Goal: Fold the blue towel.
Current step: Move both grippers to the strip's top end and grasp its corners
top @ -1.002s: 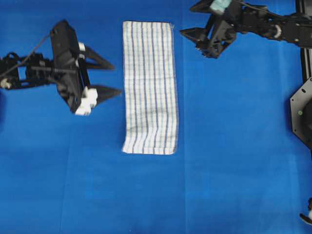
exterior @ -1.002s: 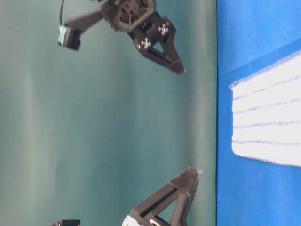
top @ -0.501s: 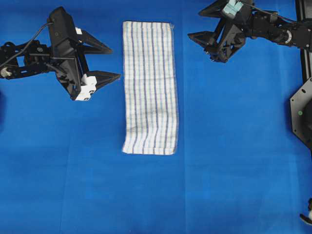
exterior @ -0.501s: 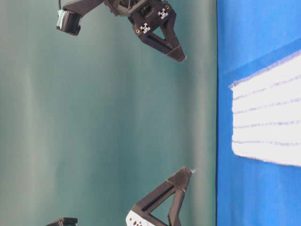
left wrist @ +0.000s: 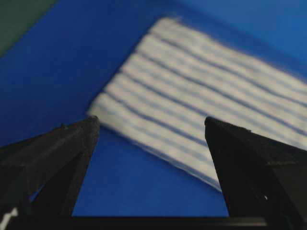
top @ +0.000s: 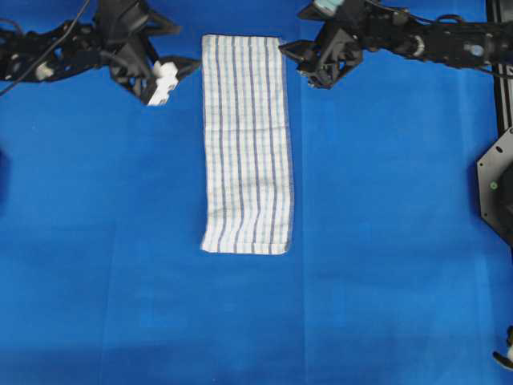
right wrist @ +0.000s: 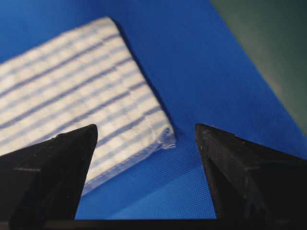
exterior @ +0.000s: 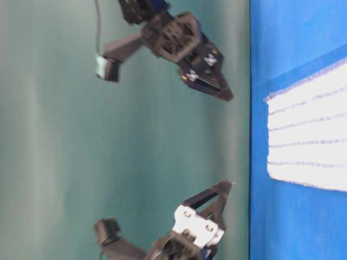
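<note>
The blue towel (top: pixel 246 144), white with thin blue stripes, lies flat as a long strip on the blue table covering (top: pixel 385 241). My left gripper (top: pixel 186 48) hovers just left of the towel's far left corner, open with nothing in it. In the left wrist view the towel (left wrist: pixel 201 96) lies ahead of the left gripper (left wrist: pixel 151 122). My right gripper (top: pixel 292 60) is open and empty beside the far right corner. The right wrist view shows that corner of the towel (right wrist: pixel 72 91) just ahead of the right gripper (right wrist: pixel 145 127). The table-level view shows the towel (exterior: pixel 309 141) end-on, with both grippers above the table.
A black arm mount (top: pixel 497 184) stands at the table's right edge. A teal-green backdrop (exterior: pixel 108 135) fills the table-level view behind the arms. The blue covering spreads around the towel on all sides.
The left arm moved to the towel's far end. The left gripper went from mid-left to the far left corner, and the right gripper shifted left to the far right corner. Both stayed open.
</note>
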{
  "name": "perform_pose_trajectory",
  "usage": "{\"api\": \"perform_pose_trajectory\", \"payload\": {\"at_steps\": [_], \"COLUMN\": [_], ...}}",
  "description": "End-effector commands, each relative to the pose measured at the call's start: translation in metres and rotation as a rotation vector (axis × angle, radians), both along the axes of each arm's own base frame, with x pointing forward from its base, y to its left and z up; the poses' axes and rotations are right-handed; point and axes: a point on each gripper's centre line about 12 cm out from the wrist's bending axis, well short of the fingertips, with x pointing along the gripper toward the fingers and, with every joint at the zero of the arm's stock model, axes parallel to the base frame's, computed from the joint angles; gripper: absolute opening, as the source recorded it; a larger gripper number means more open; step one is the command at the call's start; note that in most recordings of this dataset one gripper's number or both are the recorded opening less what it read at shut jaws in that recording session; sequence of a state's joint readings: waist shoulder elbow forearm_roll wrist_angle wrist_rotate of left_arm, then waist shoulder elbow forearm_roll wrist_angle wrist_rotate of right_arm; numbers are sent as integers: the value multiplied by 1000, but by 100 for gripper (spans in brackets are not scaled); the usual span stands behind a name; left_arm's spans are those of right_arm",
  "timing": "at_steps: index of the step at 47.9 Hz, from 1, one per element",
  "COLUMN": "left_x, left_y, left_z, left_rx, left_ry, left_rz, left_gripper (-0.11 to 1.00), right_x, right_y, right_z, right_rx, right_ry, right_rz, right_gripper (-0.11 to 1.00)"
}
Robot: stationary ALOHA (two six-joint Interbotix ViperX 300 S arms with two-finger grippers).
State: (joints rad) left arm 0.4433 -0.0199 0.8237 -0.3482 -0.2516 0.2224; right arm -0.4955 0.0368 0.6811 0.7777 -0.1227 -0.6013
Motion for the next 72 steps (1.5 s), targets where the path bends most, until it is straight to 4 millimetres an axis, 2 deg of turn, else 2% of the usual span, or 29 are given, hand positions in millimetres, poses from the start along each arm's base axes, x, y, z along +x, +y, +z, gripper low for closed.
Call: {"api": "perform_pose_trajectory", "payload": {"at_steps": [1,14,28,34,37,41,48,52,54,72], "left_x": [9,20,26,25,25,25,31,34,35,36], "left_y": [16,46,55,56,55,53,48,48,49,57], "left_z": [3,-34,-51,-57,-60,-64,-74,-81,-83,-78], "left_rx": [19,7,7,-4,-15,-24,-33,-38,-42,-16], "left_ry": [-22,22,37,47,50,59,78,89,90,84], "left_rz": [29,91,106,112,115,113,95,92,94,96], "left_gripper": [87,86,86,82,77,60,18,3,3,3], "right_x": [7,10,19,23,24,24,24,24,25,24], "right_y": [-10,-18,-24,-27,-27,-27,-24,-23,-22,-19], "right_z": [4,-22,-47,-58,-60,-61,-63,-64,-64,-63], "right_rx": [-9,8,32,44,48,50,56,56,55,53], "right_ry": [-29,-4,31,47,49,52,58,60,60,62], "right_rz": [-36,-98,-122,-125,-127,-128,-121,-118,-114,-110], "right_gripper": [87,86,79,76,73,63,27,11,7,7]}}
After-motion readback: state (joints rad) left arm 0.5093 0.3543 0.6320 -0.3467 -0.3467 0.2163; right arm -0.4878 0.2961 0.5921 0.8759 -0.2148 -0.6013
